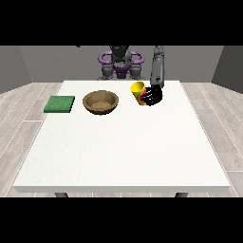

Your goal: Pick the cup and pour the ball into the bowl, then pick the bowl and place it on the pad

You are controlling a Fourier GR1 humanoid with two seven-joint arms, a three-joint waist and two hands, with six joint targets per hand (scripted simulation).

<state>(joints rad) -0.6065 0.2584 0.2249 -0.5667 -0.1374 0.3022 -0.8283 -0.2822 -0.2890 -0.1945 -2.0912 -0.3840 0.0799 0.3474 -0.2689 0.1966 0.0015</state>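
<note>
Your view: small yellow plastic cup (138, 90) partly hidden behind black hand at view's right (153, 95); ball unseen; other hand not visible.

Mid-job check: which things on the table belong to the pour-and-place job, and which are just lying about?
Job: yellow cup, tilted in the hand at the view's right; wooden bowl; green pad. Ball not visible.
Lying about: nothing; only the white table besides.
</note>
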